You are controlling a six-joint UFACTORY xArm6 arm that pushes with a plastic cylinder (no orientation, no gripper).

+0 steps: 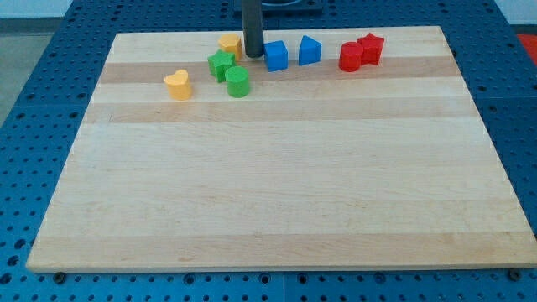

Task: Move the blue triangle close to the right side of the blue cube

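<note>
The blue cube (276, 55) sits near the view's top, about at the centre. The blue triangle (310, 50) stands just to its right, a small gap between them. My tip (253, 55) rests on the board right beside the blue cube's left side, with the dark rod rising straight up out of view. The tip is between the blue cube and the yellow block (231, 44).
A green star (221, 64) and a green cylinder (238, 82) lie left of the tip. A yellow heart (178, 85) sits further left. Two red blocks (362, 52) touch each other at the top right. The wooden board (277, 184) lies on a blue perforated table.
</note>
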